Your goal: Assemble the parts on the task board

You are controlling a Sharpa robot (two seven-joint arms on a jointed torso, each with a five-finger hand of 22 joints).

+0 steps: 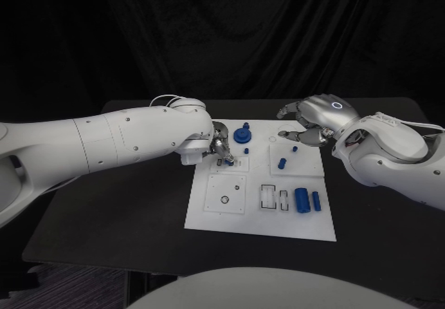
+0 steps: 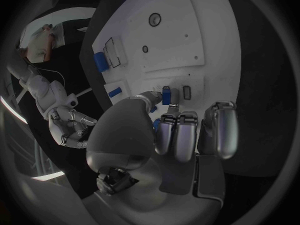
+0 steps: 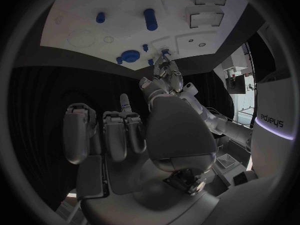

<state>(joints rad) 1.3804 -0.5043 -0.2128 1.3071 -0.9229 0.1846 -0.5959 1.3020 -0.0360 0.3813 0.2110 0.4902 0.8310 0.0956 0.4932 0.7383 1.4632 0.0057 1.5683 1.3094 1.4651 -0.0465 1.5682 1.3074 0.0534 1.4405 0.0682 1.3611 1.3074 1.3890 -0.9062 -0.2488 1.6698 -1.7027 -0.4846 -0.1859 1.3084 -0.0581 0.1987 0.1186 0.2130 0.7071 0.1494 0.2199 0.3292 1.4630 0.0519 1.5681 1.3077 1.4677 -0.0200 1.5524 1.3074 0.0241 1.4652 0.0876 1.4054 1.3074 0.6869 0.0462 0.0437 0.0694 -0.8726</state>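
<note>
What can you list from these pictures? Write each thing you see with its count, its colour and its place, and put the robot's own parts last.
Table: one, black, under everything.
Task board: one, white, middle of the table.
Round knobbed part: one, blue, far end of the board.
Cylinders: two, blue, a thick and a thin one side by side at the board's right.
Small pegs: a few, blue, on the board's far-right plate.
Small part: one, blue, at the left hand's fingertips.
Left hand: silver, at the board's far-left corner.
Right hand: silver, above the board's far-right corner, holding nothing.
</note>
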